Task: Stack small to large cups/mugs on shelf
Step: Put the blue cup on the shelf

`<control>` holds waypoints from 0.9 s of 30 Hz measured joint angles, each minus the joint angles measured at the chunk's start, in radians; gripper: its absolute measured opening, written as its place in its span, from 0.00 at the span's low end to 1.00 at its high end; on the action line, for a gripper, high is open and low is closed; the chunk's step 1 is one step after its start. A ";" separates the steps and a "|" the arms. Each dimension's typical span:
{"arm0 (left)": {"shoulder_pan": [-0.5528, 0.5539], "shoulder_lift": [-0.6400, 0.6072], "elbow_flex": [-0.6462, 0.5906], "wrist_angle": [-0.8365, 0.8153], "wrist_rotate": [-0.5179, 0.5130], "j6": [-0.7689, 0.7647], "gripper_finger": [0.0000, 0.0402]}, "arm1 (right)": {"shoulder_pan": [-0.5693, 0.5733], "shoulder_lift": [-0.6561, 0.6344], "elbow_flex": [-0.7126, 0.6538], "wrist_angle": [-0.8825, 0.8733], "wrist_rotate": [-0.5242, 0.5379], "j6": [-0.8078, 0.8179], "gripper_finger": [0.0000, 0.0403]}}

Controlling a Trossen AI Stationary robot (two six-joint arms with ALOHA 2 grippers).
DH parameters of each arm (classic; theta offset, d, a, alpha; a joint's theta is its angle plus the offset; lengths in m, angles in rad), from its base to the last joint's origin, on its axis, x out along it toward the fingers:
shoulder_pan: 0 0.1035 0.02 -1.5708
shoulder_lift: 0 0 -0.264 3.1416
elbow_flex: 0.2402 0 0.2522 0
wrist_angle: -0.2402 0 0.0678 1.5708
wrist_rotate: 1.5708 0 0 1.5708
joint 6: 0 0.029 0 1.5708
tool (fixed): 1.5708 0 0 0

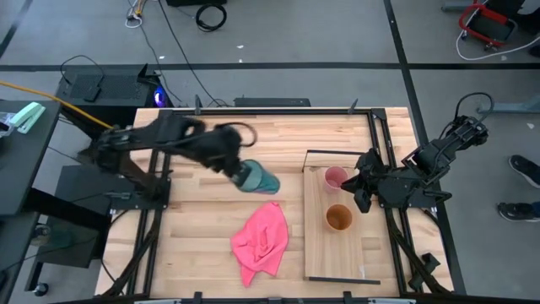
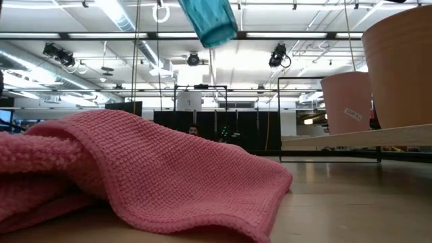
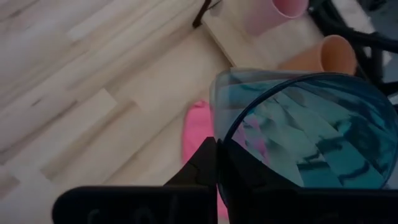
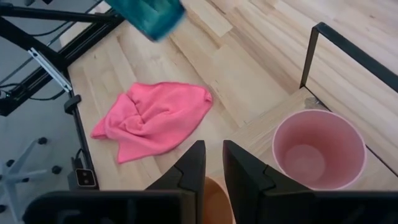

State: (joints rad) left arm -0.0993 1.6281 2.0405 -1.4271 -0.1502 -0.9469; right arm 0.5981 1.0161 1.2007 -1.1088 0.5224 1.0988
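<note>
The translucent teal cup [image 1: 260, 178] hangs in my left gripper [image 1: 245, 173] above the table's middle, left of the shelf; it also shows in the low view [image 2: 210, 20]. The pink cup [image 1: 336, 177] and the orange-brown cup [image 1: 338, 218] stand upright on the light-wood shelf board [image 1: 321, 253], the pink one nearer the black wire frame [image 1: 337, 153]. My right gripper [image 1: 359, 181] hovers at the shelf's right edge by these two cups, fingers [image 4: 213, 168] a narrow gap apart and empty. My left gripper pinches the teal cup's wall at its rim [image 3: 219, 134], one finger outside [image 3: 202, 165] and the other showing through the translucent wall from inside. The cup is lifted clear of the table and tilted, its base pointing down toward the shelf side.
A crumpled pink cloth [image 1: 261, 241] lies on the butcher-block tabletop [image 1: 202, 245] near the front, below the teal cup and left of the shelf. Black frame rails run along the table's left and right sides.
</note>
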 joint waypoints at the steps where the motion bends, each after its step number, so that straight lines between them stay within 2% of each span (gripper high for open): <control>1: 0.021 0.025 0.012 0.000 0.018 0.025 0.03 | 0.000 0.000 0.000 0.000 0.000 -0.004 0.16; 7: 0.104 0.183 0.086 -0.004 0.079 0.131 0.03 | 0.000 0.000 0.000 0.000 0.000 -0.023 0.16; 18: 0.169 0.442 0.238 -0.056 0.075 0.284 0.03 | 0.000 0.000 0.000 0.002 0.023 -0.022 0.16; 27: 0.158 0.516 0.263 -0.047 0.077 0.331 0.03 | -0.003 0.000 0.000 0.008 0.027 -0.021 0.16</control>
State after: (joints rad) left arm 0.0590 2.1444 2.3039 -1.4738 -0.0736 -0.6155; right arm 0.5952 1.0164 1.2007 -1.1010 0.5499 1.0775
